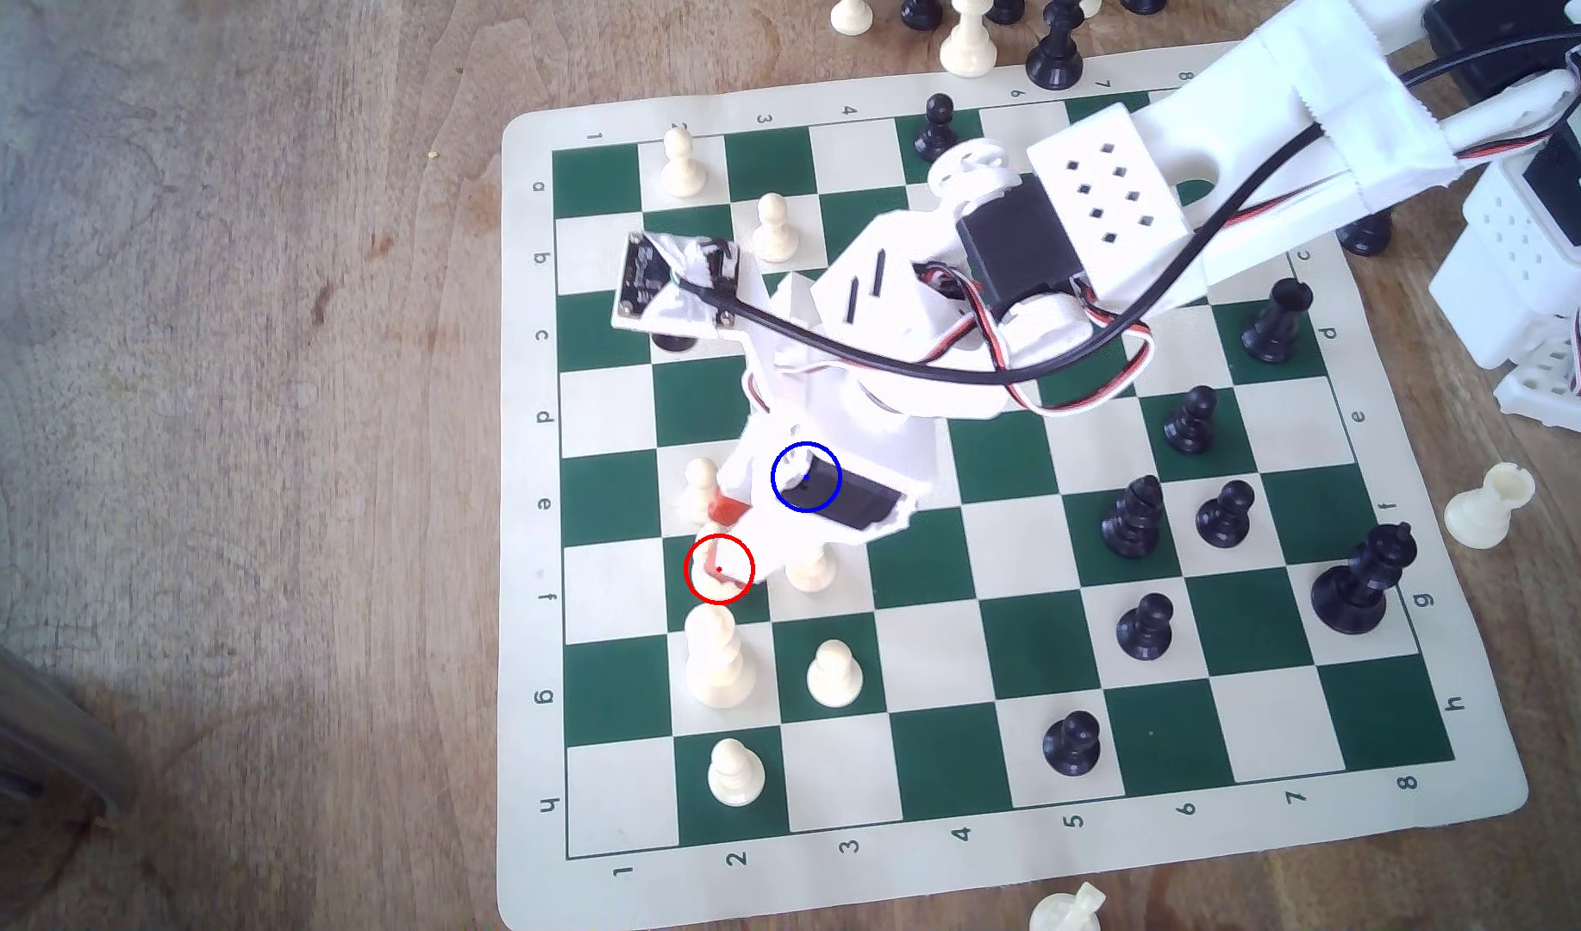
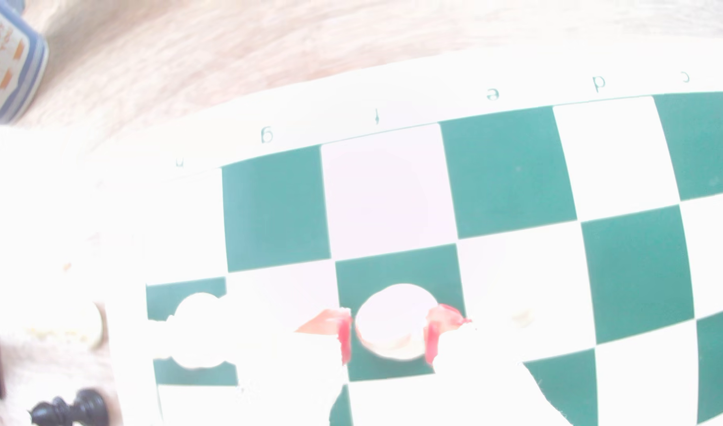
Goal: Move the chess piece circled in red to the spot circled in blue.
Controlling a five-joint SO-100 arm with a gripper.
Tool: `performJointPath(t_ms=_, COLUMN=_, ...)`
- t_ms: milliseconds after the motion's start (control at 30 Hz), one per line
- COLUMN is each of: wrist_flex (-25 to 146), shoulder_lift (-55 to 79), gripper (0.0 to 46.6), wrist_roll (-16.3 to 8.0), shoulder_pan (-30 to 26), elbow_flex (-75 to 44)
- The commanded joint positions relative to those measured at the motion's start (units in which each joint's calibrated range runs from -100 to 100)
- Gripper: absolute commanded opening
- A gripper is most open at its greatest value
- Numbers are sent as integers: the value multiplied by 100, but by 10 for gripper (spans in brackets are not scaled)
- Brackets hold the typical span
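On the chessboard point(image 1: 1217, 716), the gripper point(image 2: 388, 336) is lowered over the red-ringed green square; its red-padded fingers point(image 2: 344, 340) sit close either side of the chess piece point(image 2: 392, 323); whether they touch it is unclear.

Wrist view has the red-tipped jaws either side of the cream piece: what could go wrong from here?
1. The gripper flanks the cream-white plastic chess piece; overexposure hides whether contact is made, so it might slip.
2. The taller cream piece and round-headed cream pawn stand close; either could be knocked.
3. The arm covers the blue-ringed square.
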Motion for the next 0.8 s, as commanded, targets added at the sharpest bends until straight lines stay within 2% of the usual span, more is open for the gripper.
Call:
performJointPath(t_ms=0, wrist_flex=-152, shoulder_lift=-219, gripper=128, wrist_roll=-20, shoulder_pan=24, elbow_flex=-541)
performJointPath(t_ms=467, wrist_flex=-251, shoulder_lift=-15, gripper=123, wrist_roll=-20, shoulder_pan=9, elbow_flex=-632)
performJointPath(t_ms=667, wrist_flex=-267, shoulder_lift=2, gripper=102, wrist_roll=-29, shoulder_pan=24, elbow_flex=-632)
performJointPath(t_ms=767, wrist_flex=-259, shoulder_lift=11, gripper=67, wrist_roll=-5, shoulder_pan=24, elbow_flex=-632)
